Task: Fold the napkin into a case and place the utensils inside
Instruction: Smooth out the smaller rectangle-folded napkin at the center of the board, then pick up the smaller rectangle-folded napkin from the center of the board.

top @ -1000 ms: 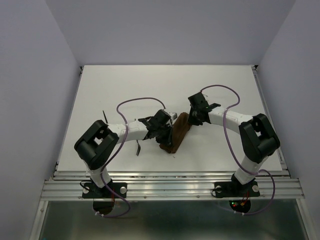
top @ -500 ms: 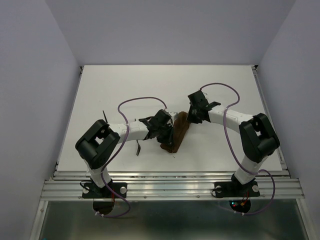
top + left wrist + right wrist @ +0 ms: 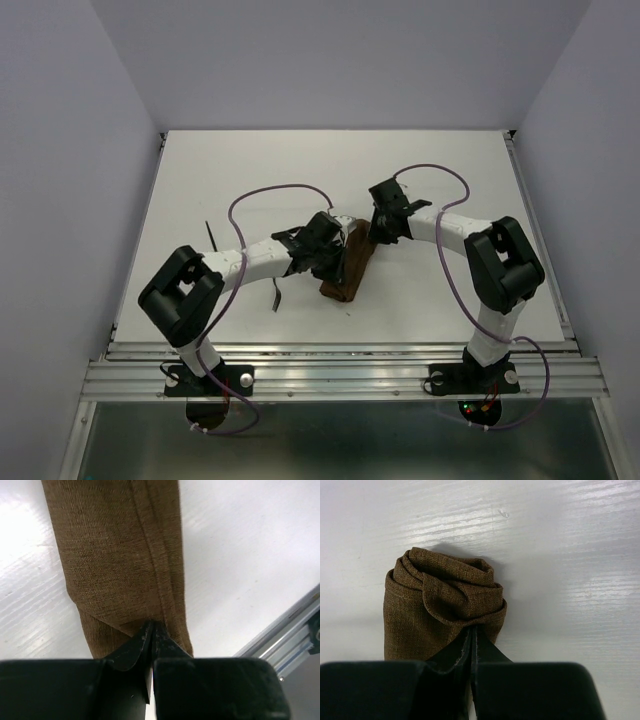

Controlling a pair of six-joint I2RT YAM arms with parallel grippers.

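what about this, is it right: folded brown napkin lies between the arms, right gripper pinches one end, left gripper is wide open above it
Wrong on the left gripper: the left wrist view shows it closed above the napkin, not wide open. The rest stands: the right gripper pinches one end of the folded napkin.

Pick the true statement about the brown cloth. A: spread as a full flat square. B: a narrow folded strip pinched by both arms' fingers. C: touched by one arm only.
C: the napkin is a narrow strip, with only the right fingers shut on it.
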